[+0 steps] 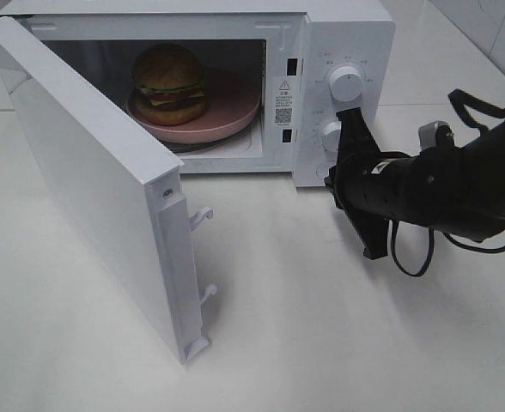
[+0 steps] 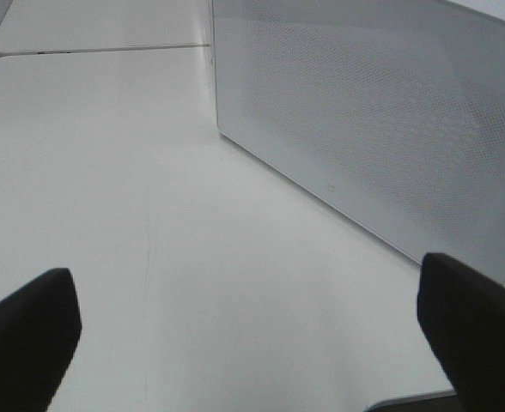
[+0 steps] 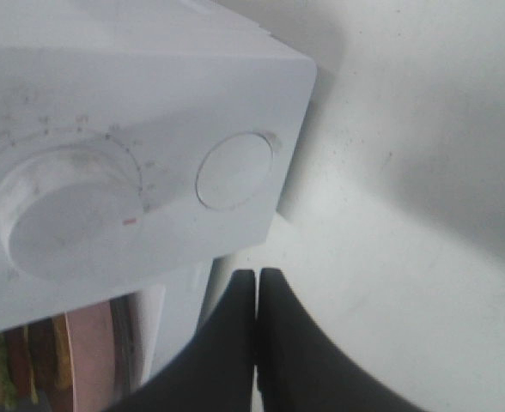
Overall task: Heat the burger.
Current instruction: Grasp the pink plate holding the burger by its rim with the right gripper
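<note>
Left fingers (image 2: 25, 335): your pair is spread wide with nothing between them, hovering over the bare table (image 2: 149, 215).
Door (image 1: 89, 189): swung open; its dotted outer panel stands ahead of your left fingers, apart from them.
Burger (image 1: 168, 81): inside the open microwave (image 1: 347, 34), well left of your right fingers and deeper in than they reach.
Plate (image 1: 231, 112): pink, under the burger, on the oven floor.
Knobs: the upper knob (image 1: 347, 83) is above your right fingers, and the lower knob (image 1: 331, 135) is just beside them.
Button (image 3: 234, 170): round, on the panel near your right fingertips.
Right fingers (image 1: 352, 120): pressed together, holding nothing, close in front of the control panel; you cannot tell whether they touch it.
</note>
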Robot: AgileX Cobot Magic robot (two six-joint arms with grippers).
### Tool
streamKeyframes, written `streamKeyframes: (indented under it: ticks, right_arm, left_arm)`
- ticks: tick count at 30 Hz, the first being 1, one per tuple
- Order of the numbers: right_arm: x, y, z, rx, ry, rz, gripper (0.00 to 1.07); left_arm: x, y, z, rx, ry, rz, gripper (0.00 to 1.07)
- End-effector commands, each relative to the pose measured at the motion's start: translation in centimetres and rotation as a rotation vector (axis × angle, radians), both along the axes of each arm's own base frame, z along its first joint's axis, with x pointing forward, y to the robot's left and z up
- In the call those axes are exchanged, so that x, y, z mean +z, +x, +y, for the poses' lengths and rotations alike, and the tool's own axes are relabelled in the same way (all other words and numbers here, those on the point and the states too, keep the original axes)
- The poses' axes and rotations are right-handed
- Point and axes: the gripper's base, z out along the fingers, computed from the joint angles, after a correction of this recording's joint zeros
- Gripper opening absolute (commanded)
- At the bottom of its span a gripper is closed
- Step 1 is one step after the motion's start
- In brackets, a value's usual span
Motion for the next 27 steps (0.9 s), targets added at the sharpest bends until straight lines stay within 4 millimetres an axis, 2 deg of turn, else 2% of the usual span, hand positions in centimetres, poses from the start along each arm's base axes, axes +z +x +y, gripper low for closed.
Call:
streamKeyframes:
  ticks: [1, 3, 7, 8, 9, 10, 12, 14, 27]
  right_arm:
    - [0.8, -0.5, 0.0, 0.105, -0.074, 0.015, 0.00]
    - [1.6, -1.1, 0.2, 0.229, -0.156, 0.035, 0.00]
    - [2.2, -1.6, 0.3, 0.343, -0.238, 0.040, 0.00]
    - [2.6, -2.1, 0.4, 0.437, -0.302, 0.046, 0.00]
    - [2.6, -2.1, 0.4, 0.437, -0.302, 0.046, 0.00]
    - [2.9, -2.6, 0.5, 0.540, -0.364, 0.058, 0.00]
    - [3.0, -2.8, 0.5, 0.579, -0.386, 0.060, 0.00]
    - [3.5, -3.5, 0.5, 0.706, -0.453, 0.060, 0.00]
    - [6.3, -5.0, -0.7, 1.066, -0.602, 0.072, 0.00]
  left_arm:
    - [-0.1, 0.0, 0.0, 0.004, -0.005, -0.005, 1.01]
    - [-0.1, 0.0, 0.0, 0.004, -0.005, -0.005, 1.01]
    - [-0.1, 0.0, 0.0, 0.004, -0.005, -0.005, 1.01]
    - [-0.1, 0.0, 0.0, 0.004, -0.005, -0.005, 1.01]
    - [-0.1, 0.0, 0.0, 0.004, -0.005, -0.005, 1.01]
    - [-0.1, 0.0, 0.0, 0.004, -0.005, -0.005, 1.01]
    - [-0.1, 0.0, 0.0, 0.004, -0.005, -0.005, 1.01]
    - [-0.1, 0.0, 0.0, 0.004, -0.005, -0.005, 1.01]
    - [-0.1, 0.0, 0.0, 0.004, -0.005, -0.005, 1.01]
